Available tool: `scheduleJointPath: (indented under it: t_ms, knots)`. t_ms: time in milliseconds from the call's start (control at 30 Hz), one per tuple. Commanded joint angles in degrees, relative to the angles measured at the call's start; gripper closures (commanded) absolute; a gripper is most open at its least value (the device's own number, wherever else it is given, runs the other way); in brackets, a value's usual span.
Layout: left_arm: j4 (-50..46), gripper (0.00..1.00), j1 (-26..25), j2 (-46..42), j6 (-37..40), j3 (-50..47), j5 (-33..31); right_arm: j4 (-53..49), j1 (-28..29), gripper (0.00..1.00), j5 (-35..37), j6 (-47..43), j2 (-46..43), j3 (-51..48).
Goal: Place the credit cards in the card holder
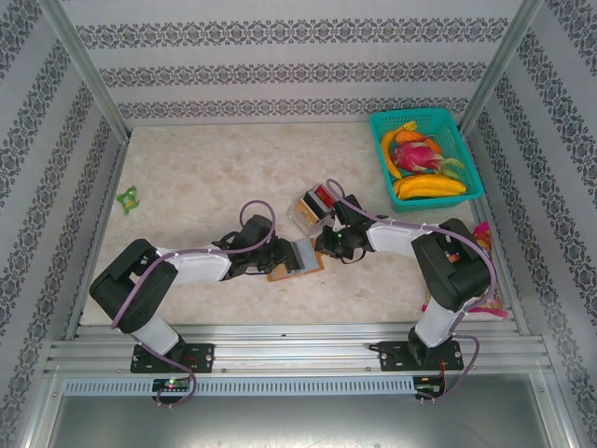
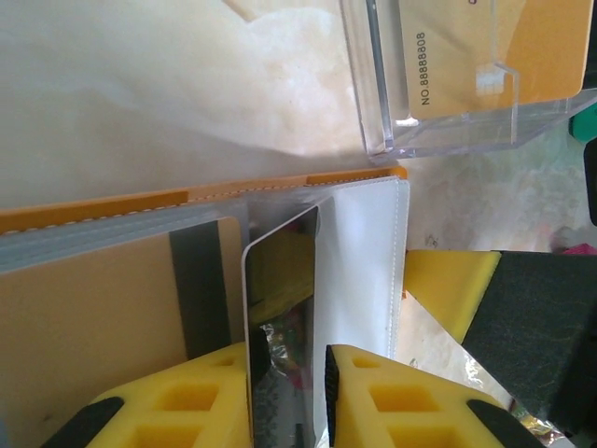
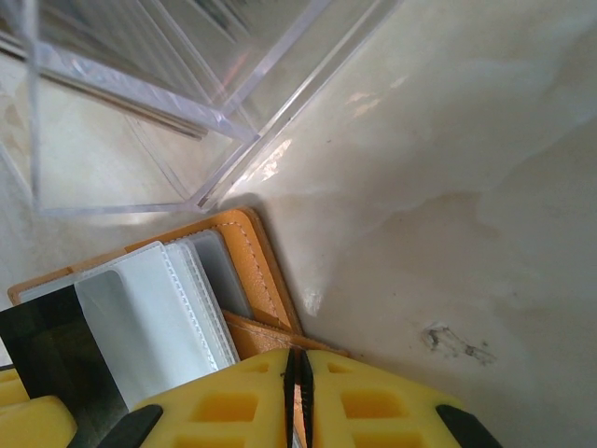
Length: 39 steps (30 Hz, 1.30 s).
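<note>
Yellow fingers of the left gripper [image 2: 287, 347] stand a narrow way apart, the gap wider than the one black card [image 2: 284, 280] standing in it. That card's far end reaches into a clear sleeve of the single card holder [image 2: 93, 207]. At 10 o'clock from those jaws a second card, the tan card [image 2: 93, 327] with a dark stripe, sits in another sleeve. At 1 o'clock stands one clear plastic box [image 2: 438, 126] with a third, the gold card [image 2: 448, 47], inside. The right gripper [image 3: 298, 353] is closed to a thin slit on the holder's orange edge, with the sleeves fanning out at 10 o'clock and the box at 11. From above, the open holder lies on the table [image 1: 187, 187] between the two grippers. One red card [image 1: 324, 194] shows at the box, and one green basket [image 1: 415, 112] of fruit sits further off at 2 o'clock.
</note>
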Motion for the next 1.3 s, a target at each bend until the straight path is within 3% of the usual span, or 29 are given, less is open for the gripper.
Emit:
scheduleJointPath:
  t_ms: [0,267,567,833,967,1133,1267]
  knots:
    - [-3.5,0.76,-0.9,-1.5,2.2,1.0,-2.1,-3.0,0.9,0.84,-0.1,0.0,2.4,-1.2]
    - [-4.3,0.96,-0.9,0.4,4.5,3.0,-1.5,-3.1,0.9,0.85,-0.6,-0.2,2.8,-0.9]
    - [-4.9,0.97,-0.8,5.9,5.5,6.8,2.7,-3.1,0.9,0.85,-0.3,-0.2,2.3,-1.3]
    - [-1.2,1.0,1.9,4.2,6.5,2.6,7.5,-3.6,0.5,0.85,0.0,-0.7,2.4,-1.2]
    - [-0.7,0.94,3.6,4.7,8.5,3.4,11.3,-3.7,0.0,0.85,-0.3,-0.9,2.6,-1.3]
    - [0.6,0.87,3.4,7.2,6.7,5.1,11.6,-3.2,0.1,0.85,-0.4,-0.4,2.5,-1.5]
    - [-7.8,0.75,2.9,5.8,9.6,7.5,8.0,-3.3,0.3,0.85,-0.4,-0.3,2.2,-1.4]
